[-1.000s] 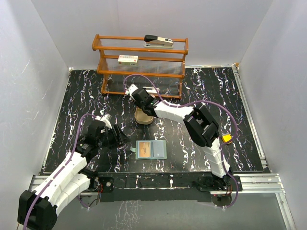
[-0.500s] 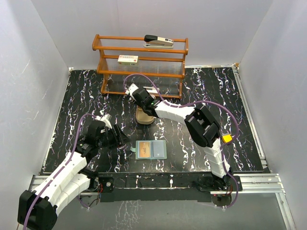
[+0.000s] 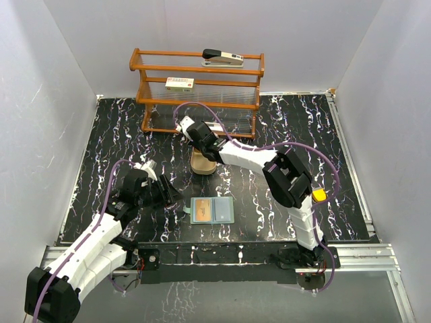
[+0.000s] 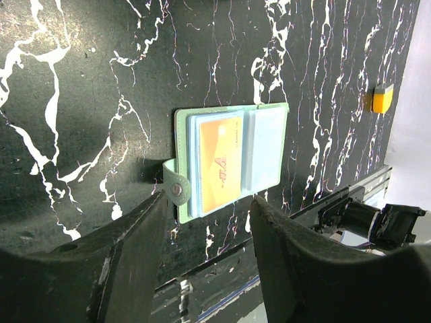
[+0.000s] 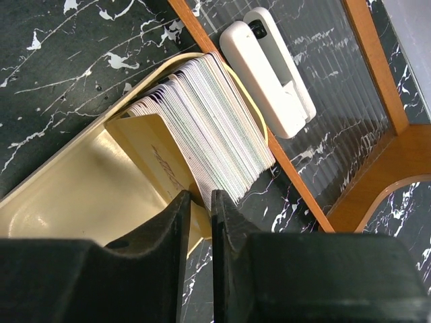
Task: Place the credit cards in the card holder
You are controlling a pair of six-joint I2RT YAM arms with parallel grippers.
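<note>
The sage-green card holder [image 3: 212, 210] lies open on the black marbled table near the front edge. In the left wrist view the holder [image 4: 269, 114] has a gold-orange credit card [image 4: 219, 161] in its left clear pocket. My left gripper [image 3: 174, 196] is open and empty just left of the holder, its snap tab below and beyond the jaws [image 4: 205, 208]. A leaning stack of credit cards [image 5: 215, 128] stands in the tan oval tray [image 5: 67, 195]. My right gripper [image 5: 201, 195] is down in that tray [image 3: 201, 168], jaws a narrow slit apart on the corner of the front gold card [image 5: 158, 161].
A wooden rack [image 3: 199, 91] stands behind the tray, with a stapler on top and a white box on its middle shelf. A white stapler-like device [image 5: 269, 74] lies on the rack's bottom shelf beside the cards. A small yellow block [image 3: 318, 194] sits on the table to the right of the right arm.
My right gripper has shifted slightly right and settled at the tan tray. The left arm and the card holder have not moved.
</note>
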